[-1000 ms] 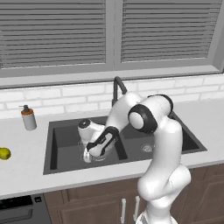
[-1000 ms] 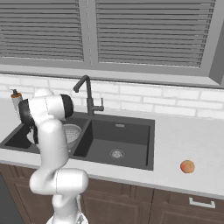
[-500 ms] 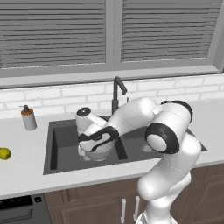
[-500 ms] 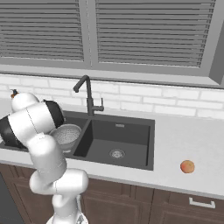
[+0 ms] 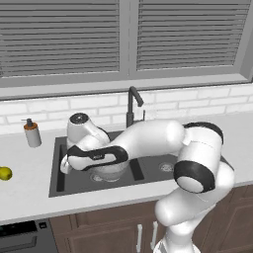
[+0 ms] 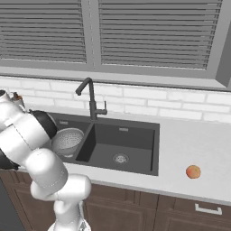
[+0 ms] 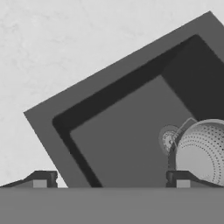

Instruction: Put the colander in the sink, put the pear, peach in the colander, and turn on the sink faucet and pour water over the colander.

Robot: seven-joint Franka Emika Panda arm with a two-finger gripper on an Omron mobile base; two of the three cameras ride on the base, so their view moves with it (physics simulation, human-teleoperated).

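Desk (image 6: pixel 180 135): pale speckled stone top carrying the whole set; fixed, of no concern for handling. Sink (image 5: pixel 148 170): dark matte double basin let into the desk, steel drain in each bowl; its walls hem in any low approach. Faucet (image 6: pixel 90 97): tall dark gooseneck behind the divider, small side lever; rigid, fixed in place, and its spout overhangs the space above the basins, so it may stand in the way of a descent. Colander (image 6: pixel 67 140): silvery perforated bowl, resting upright in the basin on the soap bottle's side, beside the drain in the hand view (image 7: pixel 199 151); judged light, stiff, smooth-rimmed, best taken at rim or side handle. Hand (image 7: pixel 111 179): hovers above the sink's outer corner, fingers spread wide apart, nothing between them. Soap bottle (image 5: pixel 32 133): pump type, on the desk beside the sink, clear of the route to the fruit. Peach (image 6: pixel 193 172): orange-pink, on the desk well apart from the sink on the far side; judged soft-skinned, bruisable, prone to roll; grip gently across the middle. Pear (image 5: pixel 5 173): yellow-green, near the desk's other end, past the soap bottle; judged firm, light, smooth; grip across its widest part.
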